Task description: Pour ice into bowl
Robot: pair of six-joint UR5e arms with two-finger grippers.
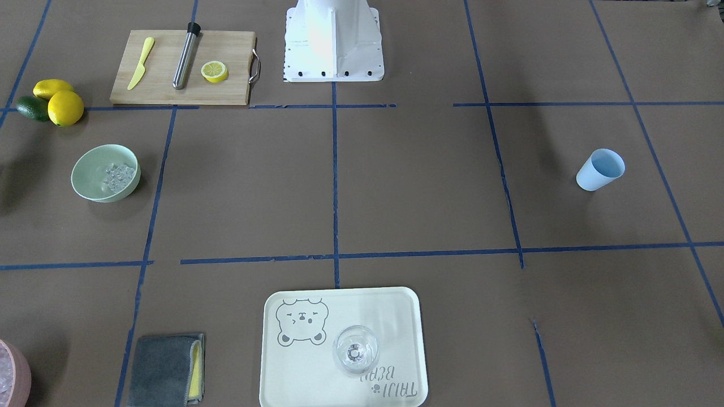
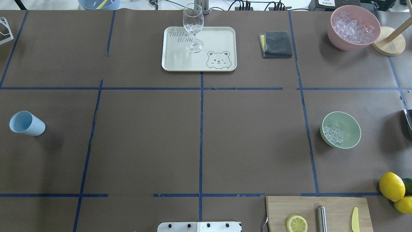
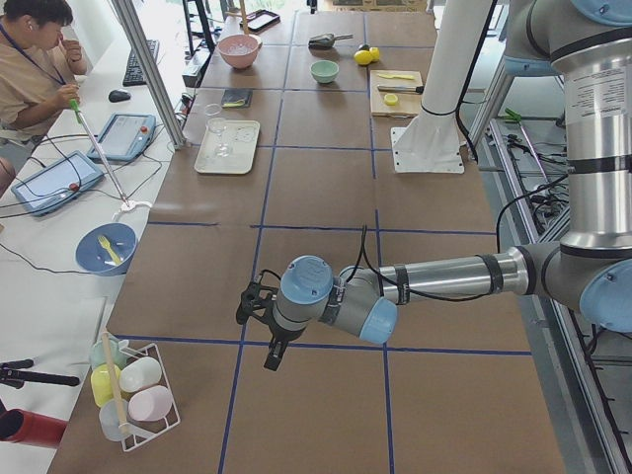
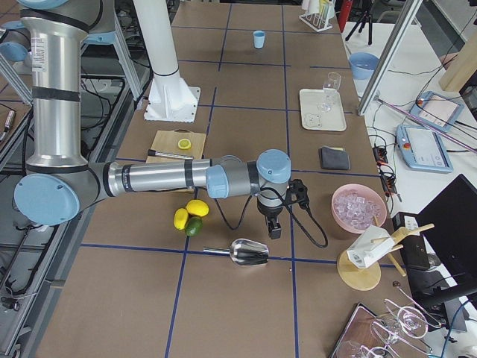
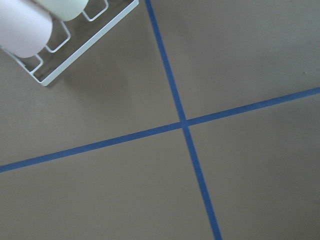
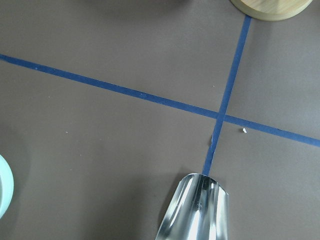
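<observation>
Overhead exterior: ice (image 2: 333, 134) resting inside bowl (image 2: 349, 129).
Left gripper (image 3: 267, 341): wide open.
Right gripper (image 4: 274, 227): likewise open, near scoop (image 4: 250, 252).

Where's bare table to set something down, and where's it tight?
Free: the middle squares between the tray, the blue cup and the mint-green bowl. Crowded: the robot's right side, where cutting board, lemons, grey cloth and pink ice bowl sit.
</observation>
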